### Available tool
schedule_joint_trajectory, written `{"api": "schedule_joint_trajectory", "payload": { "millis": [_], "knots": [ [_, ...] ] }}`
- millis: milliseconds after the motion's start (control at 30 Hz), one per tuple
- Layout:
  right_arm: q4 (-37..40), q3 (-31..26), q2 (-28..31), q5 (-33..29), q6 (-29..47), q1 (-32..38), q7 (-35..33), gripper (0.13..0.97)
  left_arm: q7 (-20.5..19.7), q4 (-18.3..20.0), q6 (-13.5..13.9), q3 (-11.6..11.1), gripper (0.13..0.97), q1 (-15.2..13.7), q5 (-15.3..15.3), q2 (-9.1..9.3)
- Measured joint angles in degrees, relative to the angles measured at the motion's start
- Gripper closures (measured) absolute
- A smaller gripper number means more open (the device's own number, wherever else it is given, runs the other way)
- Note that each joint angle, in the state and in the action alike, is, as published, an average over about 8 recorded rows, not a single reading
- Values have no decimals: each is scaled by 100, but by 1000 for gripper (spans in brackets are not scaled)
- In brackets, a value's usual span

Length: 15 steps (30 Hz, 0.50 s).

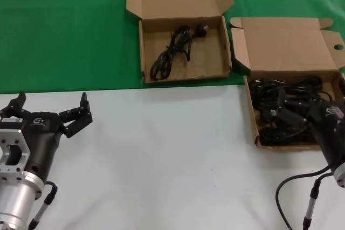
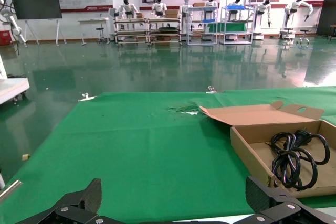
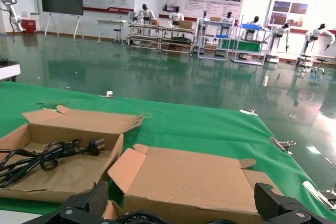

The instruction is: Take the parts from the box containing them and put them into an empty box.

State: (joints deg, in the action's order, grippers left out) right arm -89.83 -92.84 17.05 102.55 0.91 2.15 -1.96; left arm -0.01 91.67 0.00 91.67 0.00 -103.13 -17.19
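Overhead, the head view lays out both shallow brown corrugated cardboard boxes. The box with the narrower, ear-flapped lid (image 1: 185,47) sits on the green cloth (image 1: 64,30) and holds a single black bundled power cord (image 1: 175,49), its plug toward the lid side. Just beside it, nearer the robot's right, the box with the broad flat lid panel (image 1: 294,87) straddles the edge between cloth and white tabletop (image 1: 161,154) and is filled with a tangle of black coiled cords (image 1: 280,106).

Only this view shows the right gripper (image 1: 285,114) reaching down into that tangle; it is open, not clamped on a cord. The right wrist view shows its two black fingertips (image 3: 278,205) set wide apart, just above the broad lid panel (image 3: 189,174), with the other box (image 3: 58,153) beyond.

The left gripper (image 1: 51,109) hovers over the white tabletop with jaws spread; its wrist view shows fingertips (image 2: 86,198) parted and the lone cord (image 2: 294,156) resting in its box (image 2: 249,148).
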Motion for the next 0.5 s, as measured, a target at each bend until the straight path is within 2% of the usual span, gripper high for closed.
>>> {"api": "schedule_joint_trajectory", "payload": {
  "millis": [500],
  "knots": [
    [-2,1,0,0,-1,-3,2,129,1,0,0,0,132,0,0,0]
  ]
}}
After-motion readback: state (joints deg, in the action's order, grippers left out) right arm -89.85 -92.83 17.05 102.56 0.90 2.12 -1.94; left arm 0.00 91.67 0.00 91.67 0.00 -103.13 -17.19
